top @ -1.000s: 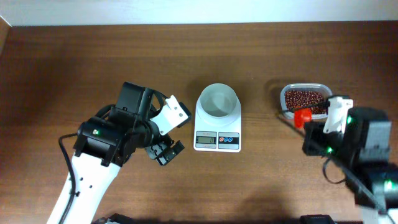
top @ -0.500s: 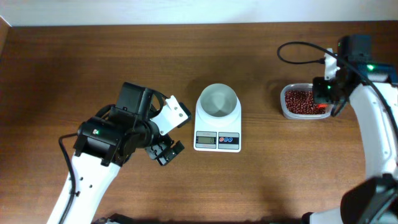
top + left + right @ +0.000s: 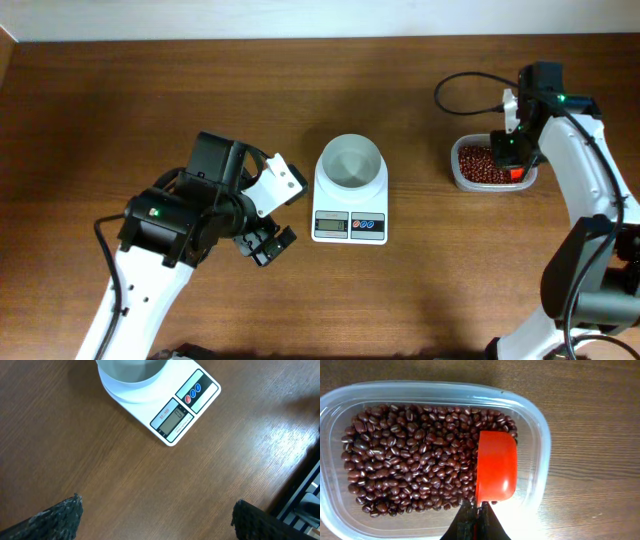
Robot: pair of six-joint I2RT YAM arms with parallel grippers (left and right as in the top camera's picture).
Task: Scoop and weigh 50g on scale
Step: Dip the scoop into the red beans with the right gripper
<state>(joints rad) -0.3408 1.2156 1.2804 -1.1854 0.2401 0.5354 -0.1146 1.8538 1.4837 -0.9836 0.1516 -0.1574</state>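
The white scale point(image 3: 350, 214) stands mid-table with its round white bowl point(image 3: 350, 163) on top; the bowl looks empty. In the left wrist view the scale point(image 3: 172, 412) lies at the top. My left gripper point(image 3: 268, 243) hovers open over bare wood to the left of the scale, its fingertips point(image 3: 60, 517) wide apart. A clear tub of red-brown beans point(image 3: 478, 162) sits at the right. My right gripper point(image 3: 479, 512) is shut on the handle of a red scoop point(image 3: 496, 467). The scoop is turned on its side, with its edge in the beans at the tub's right end.
The tub's clear rim point(image 3: 540, 425) surrounds the scoop closely on the right. The wooden table point(image 3: 150, 100) stretches to a pale wall at the back. The right arm's black cable point(image 3: 455, 85) loops above the tub.
The right arm swung from the front right to above the tub and brought the red scoop down into the beans. The left arm has not moved.
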